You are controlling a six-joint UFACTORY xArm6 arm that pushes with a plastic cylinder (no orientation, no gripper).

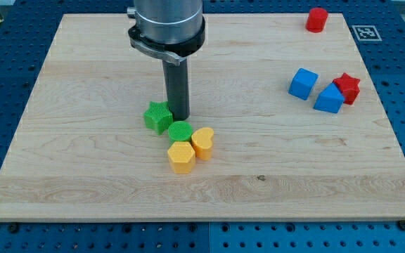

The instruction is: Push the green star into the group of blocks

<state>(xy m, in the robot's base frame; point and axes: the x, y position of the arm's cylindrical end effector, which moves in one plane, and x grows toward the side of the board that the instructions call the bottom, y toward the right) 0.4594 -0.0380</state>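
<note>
My tip [178, 117] stands on the board [83, 176] just to the view's right of the green star [158, 116], touching it or very nearly so — the gap, if any, is too fine to read. The tool is a plain rod; it has nothing to spread or press together and pinches nothing. The star lies near the middle of the board, at the upper left of a small cluster: a green round block [180, 131] just below my tip, a yellow heart [202, 142] to its right, and a yellow hexagon [181, 157] at the bottom. The star looks to be touching, or all but touching, the green round block. I take this cluster to be the group meant, and judge the task at its closing step — the star is at the edge of the group, not yet nested in it. My tip sits on the wrong side for a finishing push: from here a shove would drive the star leftward, away from the others. The next move calls for rounding the star to its upper left, then pressing down and right. Well apart at the view's right are two blue blocks [303, 83] [328, 99], a red star [347, 87] and a red block [316, 19] near the top edge.
</note>
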